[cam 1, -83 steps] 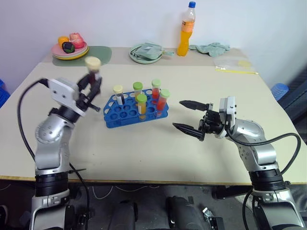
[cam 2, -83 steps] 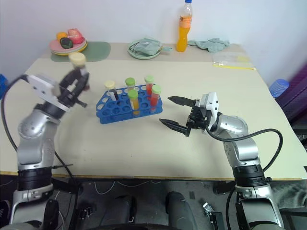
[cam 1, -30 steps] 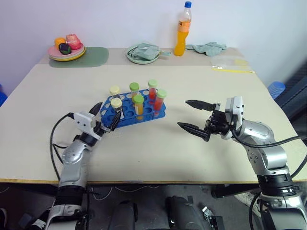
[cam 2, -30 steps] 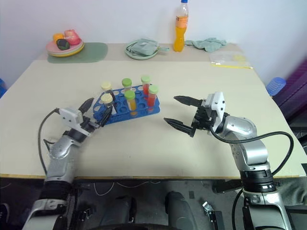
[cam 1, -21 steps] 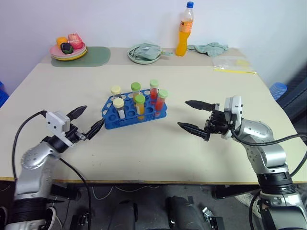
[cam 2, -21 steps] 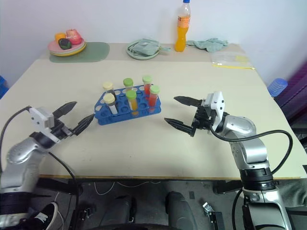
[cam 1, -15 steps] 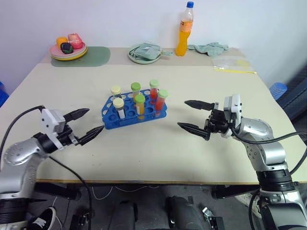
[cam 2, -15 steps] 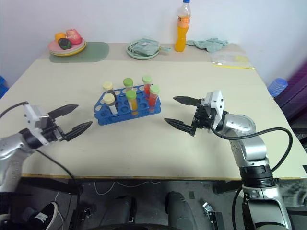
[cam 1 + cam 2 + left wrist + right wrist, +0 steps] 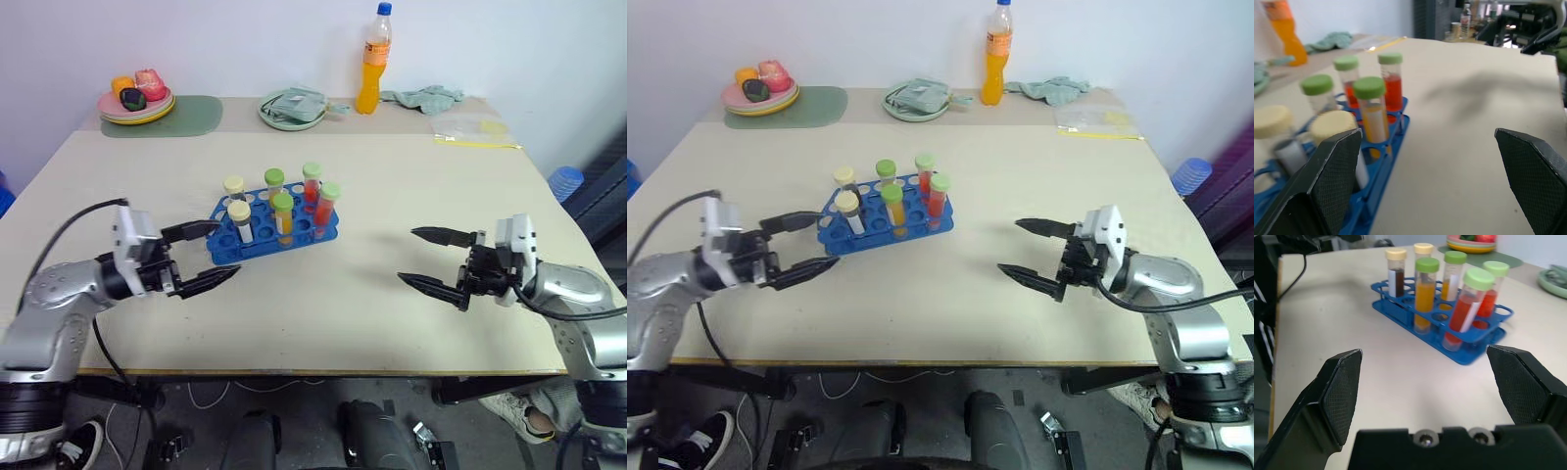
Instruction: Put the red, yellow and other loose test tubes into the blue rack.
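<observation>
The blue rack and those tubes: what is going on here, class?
A two-armed robot is sorting test tubes. The blue rack sits mid-table with six capped tubes standing in it: two with cream caps, two yellow and two red. No loose tube lies on the table. The left gripper hovers open and empty beside the rack's near-left end; the right gripper hovers open and empty off to the rack's right. Nothing is being held, so the loading looks finished.

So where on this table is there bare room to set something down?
Bare: the front strip between the left pincer and right pincer, and the stretch right of the blue rack up to the plastic bag. Crowded: the back edge, with fruit plate, green plate, orange bottle and cloth.
</observation>
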Robot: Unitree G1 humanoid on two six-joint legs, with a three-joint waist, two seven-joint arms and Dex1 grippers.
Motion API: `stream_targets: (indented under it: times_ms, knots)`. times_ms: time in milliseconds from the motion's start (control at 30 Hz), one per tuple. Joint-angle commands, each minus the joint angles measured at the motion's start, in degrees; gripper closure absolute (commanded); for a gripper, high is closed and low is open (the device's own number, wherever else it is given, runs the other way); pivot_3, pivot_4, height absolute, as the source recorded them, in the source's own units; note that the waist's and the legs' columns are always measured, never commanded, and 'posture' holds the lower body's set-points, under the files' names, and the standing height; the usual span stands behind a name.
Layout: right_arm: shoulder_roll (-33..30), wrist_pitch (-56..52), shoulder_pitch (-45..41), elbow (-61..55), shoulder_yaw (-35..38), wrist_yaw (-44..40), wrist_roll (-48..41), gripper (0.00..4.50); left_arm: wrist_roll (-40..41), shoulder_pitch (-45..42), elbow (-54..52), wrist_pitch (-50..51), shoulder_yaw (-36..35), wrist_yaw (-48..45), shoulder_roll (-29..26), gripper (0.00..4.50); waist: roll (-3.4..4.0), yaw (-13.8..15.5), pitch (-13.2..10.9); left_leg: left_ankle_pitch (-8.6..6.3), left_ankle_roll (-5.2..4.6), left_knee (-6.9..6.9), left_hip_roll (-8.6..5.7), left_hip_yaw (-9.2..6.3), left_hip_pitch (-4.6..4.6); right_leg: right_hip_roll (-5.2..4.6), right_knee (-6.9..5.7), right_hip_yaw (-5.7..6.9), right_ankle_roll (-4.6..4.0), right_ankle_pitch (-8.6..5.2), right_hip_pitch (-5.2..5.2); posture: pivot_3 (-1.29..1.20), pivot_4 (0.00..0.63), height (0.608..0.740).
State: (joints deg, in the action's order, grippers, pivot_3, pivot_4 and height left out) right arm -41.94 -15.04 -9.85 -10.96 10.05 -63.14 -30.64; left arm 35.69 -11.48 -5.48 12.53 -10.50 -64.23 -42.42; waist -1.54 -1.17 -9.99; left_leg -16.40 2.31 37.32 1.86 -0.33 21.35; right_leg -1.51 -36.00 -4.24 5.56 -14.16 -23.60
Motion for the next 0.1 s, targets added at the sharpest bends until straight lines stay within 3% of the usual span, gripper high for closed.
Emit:
stream_targets:
  times_ms: [33, 100]
  knots:
    - [-1.21, -0.79, 0.12, -3.59, 2.03, 1.20, -1.01, 0.00, -1.96, -1.45, 1.18, -3.02, 0.74, -1.09, 1.17, 0.03, 0.00, -0.07, 0.00, 0.00, 0.00, 0.00, 0.00, 0.01, 0.00, 0.00, 0.00, -0.01, 0.00, 0.00, -0.01, 0.00, 0.150, 0.740]
    - [-1.71, -1.04, -0.78, -3.37, 2.42, 1.50, -0.92, 0.00, -2.04, -2.29, 1.82, -3.24, 0.84, -0.63, 2.67, 0.03, 0.00, -0.02, 0.00, 0.00, 0.00, 0.01, 0.00, 0.02, 0.00, -0.01, 0.00, -0.01, 0.00, 0.00, -0.01, 0.00, 0.150, 0.740]
